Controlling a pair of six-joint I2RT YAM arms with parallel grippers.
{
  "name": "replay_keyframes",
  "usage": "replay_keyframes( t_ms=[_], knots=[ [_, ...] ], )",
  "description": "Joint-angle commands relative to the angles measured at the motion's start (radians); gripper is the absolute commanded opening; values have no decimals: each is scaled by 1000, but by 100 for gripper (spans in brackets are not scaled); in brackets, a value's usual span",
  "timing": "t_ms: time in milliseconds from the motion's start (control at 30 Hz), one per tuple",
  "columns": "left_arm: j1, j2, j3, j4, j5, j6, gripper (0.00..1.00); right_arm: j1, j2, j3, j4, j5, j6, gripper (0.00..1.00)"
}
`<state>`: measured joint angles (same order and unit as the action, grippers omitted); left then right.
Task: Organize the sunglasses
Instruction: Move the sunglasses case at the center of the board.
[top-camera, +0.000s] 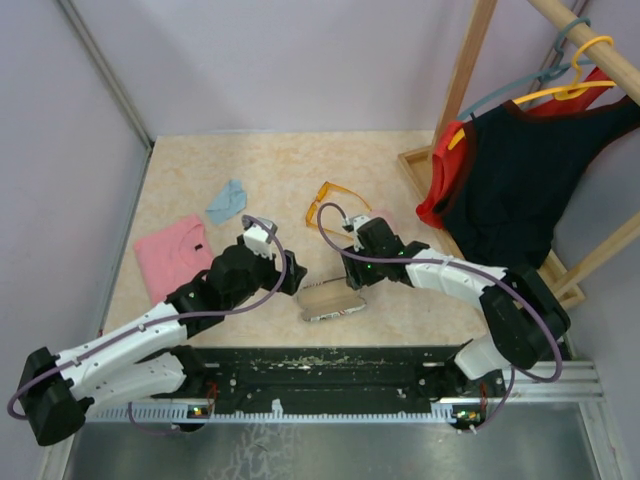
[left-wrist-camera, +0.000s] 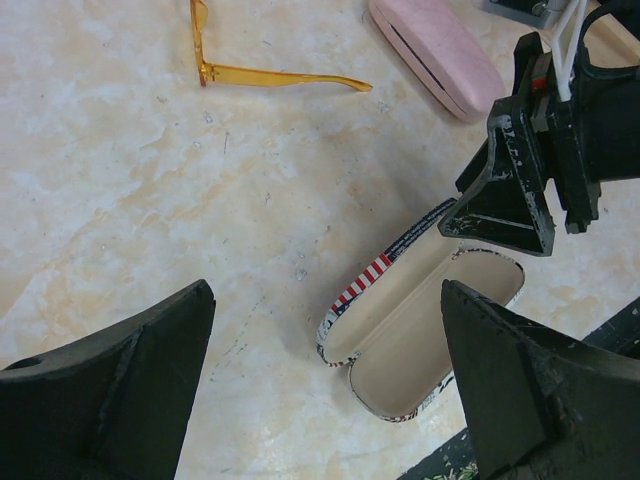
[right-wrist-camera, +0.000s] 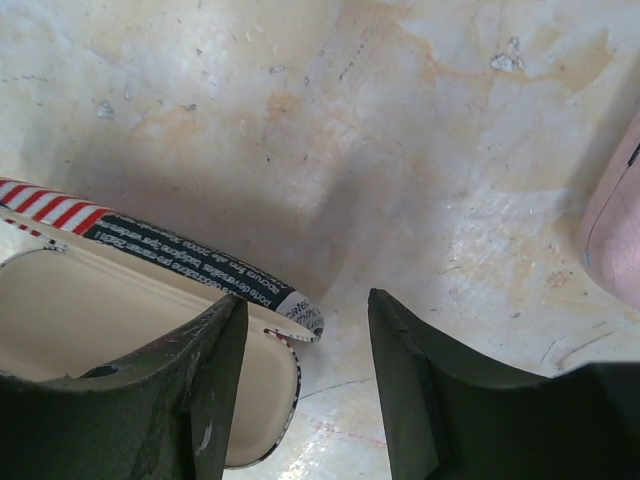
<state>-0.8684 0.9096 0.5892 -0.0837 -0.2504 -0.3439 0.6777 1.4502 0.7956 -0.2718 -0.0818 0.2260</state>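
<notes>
While straddling the end of the lid (right-wrist-camera: 190, 255) of the open printed case (left-wrist-camera: 400, 330) with right gripper (right-wrist-camera: 305, 310) fingers roughly half spread and clamped on nothing, could easily knock the lid shut or skid the case along the table (left-wrist-camera: 150, 200), through an off-centre pinch on that thin rim. Could also crowd the left gripper (left-wrist-camera: 328, 300), spread wide and empty just beside the case. Cannot load anything yet: orange sunglasses (left-wrist-camera: 270, 75) lying unfolded well apart, near the pink case (left-wrist-camera: 435, 55); black pair not seen.

item: orange sunglasses (left-wrist-camera: 270, 76) | frame: translucent | arms: unfolded | pose: lying flat on table (left-wrist-camera: 150, 200)
</notes>
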Motion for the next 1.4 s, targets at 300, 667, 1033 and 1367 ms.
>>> replay_keyframes(
  t_ms=[300,667,1033,1367],
  knots=[
    [15,4,6,8,38,6,99,-4,53,-33,141,-15,-52,33],
    [24,10,29,-6,9,-13,99,-3,10,-52,141,-11,-16,14],
    [70,24,75,-75,-104,-77,99,-3,22,-20,232,40,130,0],
    [96,-8,103,-139,-153,-59,99,-3,188,125,331,174,138,0]
  ],
)
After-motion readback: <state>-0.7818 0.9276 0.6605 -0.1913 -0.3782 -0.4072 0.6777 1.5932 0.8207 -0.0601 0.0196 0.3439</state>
